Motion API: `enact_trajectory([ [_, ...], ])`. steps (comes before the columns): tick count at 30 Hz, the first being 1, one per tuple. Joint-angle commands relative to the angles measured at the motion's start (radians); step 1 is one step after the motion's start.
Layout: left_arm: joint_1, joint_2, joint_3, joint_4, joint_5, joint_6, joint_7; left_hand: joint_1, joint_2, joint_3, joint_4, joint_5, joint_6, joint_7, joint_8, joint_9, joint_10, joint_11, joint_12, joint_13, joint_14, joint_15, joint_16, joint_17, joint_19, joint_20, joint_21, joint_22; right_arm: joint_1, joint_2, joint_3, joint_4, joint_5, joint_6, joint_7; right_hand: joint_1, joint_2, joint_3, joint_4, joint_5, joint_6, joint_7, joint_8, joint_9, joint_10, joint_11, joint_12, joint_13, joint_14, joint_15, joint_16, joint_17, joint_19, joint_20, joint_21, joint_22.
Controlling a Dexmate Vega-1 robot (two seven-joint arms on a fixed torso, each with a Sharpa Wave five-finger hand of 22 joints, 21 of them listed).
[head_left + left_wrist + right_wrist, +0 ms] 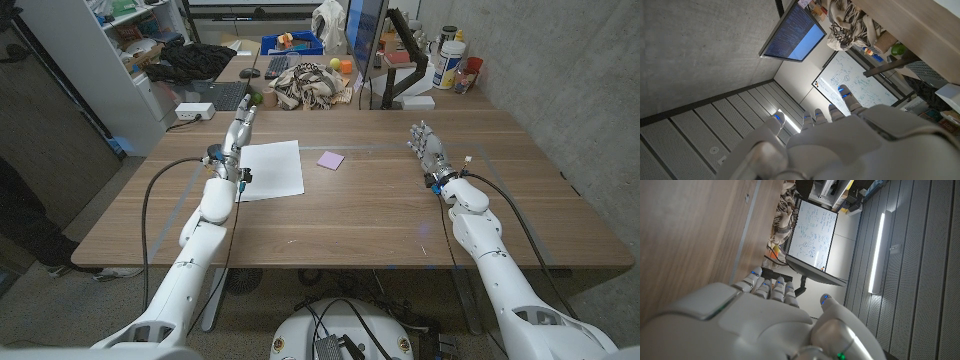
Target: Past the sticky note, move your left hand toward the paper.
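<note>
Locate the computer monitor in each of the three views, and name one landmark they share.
Head view: the monitor stands edge-on behind the table's far edge, top middle.
Left wrist view: its lit screen is at upper centre, above the left hand.
Right wrist view: its dark back is at centre, above the right hand.
Shared landmark: the patterned cloth bundle beside it.

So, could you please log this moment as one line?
left hand: open, beside paper | right hand: open | sticky note: right of paper

White-shelled arms; black cables; blue-tipped fingers.
</note>
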Motion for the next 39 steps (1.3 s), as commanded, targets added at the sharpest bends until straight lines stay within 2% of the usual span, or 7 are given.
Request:
enact_trajectory([
  [1,0.006,0.006,0.018,-0.016,0.164,-0.012,0.177,0.016,0.058,0.009,-0.006,-0.003,0.020,-0.006,0.010,0.004,0.008,-0.004,0.003,0.006,-0.095,-0.035,-0.005,0.000,-0.260,-0.003,-0.004,0.003,-0.003,0.004,0.005,-0.002,-0.003,-0.001,-0.004,0.003,0.079,-0.001,0.002,0.004,0.014,0.000,0.009,0.004,0.010,0.002,0.004,0.002,-0.001,-0.030,0.002,0.003,-0.001,-0.086,-0.002,0.001],
  [6,0.008,0.009,0.031,-0.027,0.229,0.009,0.258,0.026,0.053,0.021,-0.009,-0.006,0.055,-0.033,0.014,0.002,0.024,-0.020,0.002,0.005,-0.076,-0.071,-0.010,-0.003,-0.286,-0.010,-0.005,0.012,-0.003,0.006,0.006,0.000,-0.005,0.000,-0.008,0.003,0.079,-0.001,0.002,0.004,0.015,0.002,0.009,0.004,0.011,0.002,0.004,0.003,0.001,-0.029,0.002,0.003,0.001,-0.085,-0.002,0.002],
  [10,0.007,0.022,0.041,-0.037,0.250,0.026,0.274,0.030,0.053,0.028,-0.007,-0.008,0.050,-0.038,0.005,0.001,0.023,-0.023,-0.002,0.004,-0.079,-0.081,-0.018,-0.003,-0.293,-0.033,0.001,0.017,-0.001,0.007,0.007,0.003,-0.006,0.001,-0.009,0.003,0.079,-0.001,0.003,0.005,0.016,0.001,0.009,0.004,0.011,0.001,0.004,0.003,0.002,-0.030,0.002,0.003,0.002,-0.086,-0.002,0.002],
  [23,0.007,0.070,0.092,-0.068,0.386,0.100,0.397,0.045,0.051,0.045,-0.014,-0.011,0.055,-0.060,-0.003,0.001,0.017,-0.026,-0.010,0.004,-0.092,-0.079,-0.031,-0.006,-0.335,-0.008,-0.001,0.025,0.015,0.012,0.004,0.030,-0.010,0.008,-0.004,0.003,0.077,-0.001,0.004,0.005,0.017,0.001,0.009,0.004,0.012,0.000,0.004,0.002,0.004,-0.030,0.001,0.002,0.003,-0.085,-0.004,0.002],
  [33,0.020,0.094,0.123,-0.126,0.460,0.222,0.436,0.062,0.043,0.056,-0.025,-0.016,0.074,-0.096,-0.004,0.000,0.035,-0.032,-0.007,0.003,-0.082,-0.079,-0.032,-0.007,-0.322,-0.018,0.016,0.029,0.021,0.015,0.004,0.039,-0.015,0.009,-0.001,0.002,0.075,-0.001,0.005,0.006,0.017,0.001,0.009,0.004,0.012,0.003,0.004,0.003,0.004,-0.030,0.000,0.002,0.005,-0.086,-0.006,0.002],
  [36,0.024,0.104,0.130,-0.142,0.470,0.251,0.430,0.066,0.040,0.058,-0.028,-0.017,0.073,-0.100,-0.007,0.000,0.035,-0.032,-0.008,0.003,-0.085,-0.078,-0.034,-0.008,-0.329,-0.013,0.016,0.030,0.021,0.016,0.004,0.040,-0.016,0.010,-0.001,0.002,0.075,-0.001,0.006,0.006,0.017,0.001,0.008,0.004,0.012,0.002,0.004,0.003,0.004,-0.030,0.000,0.002,0.004,-0.086,-0.007,0.002],
  [39,0.028,0.110,0.133,-0.158,0.468,0.276,0.416,0.075,0.036,0.064,-0.033,-0.019,0.071,-0.101,-0.013,0.000,0.031,-0.032,-0.011,0.003,-0.095,-0.080,-0.038,-0.007,-0.362,0.022,0.011,0.032,0.022,0.017,0.005,0.041,-0.017,0.011,-0.001,0.002,0.075,-0.001,0.006,0.006,0.018,0.001,0.009,0.004,0.012,0.001,0.004,0.003,0.005,-0.030,0.000,0.002,0.005,-0.086,-0.007,0.002],
])
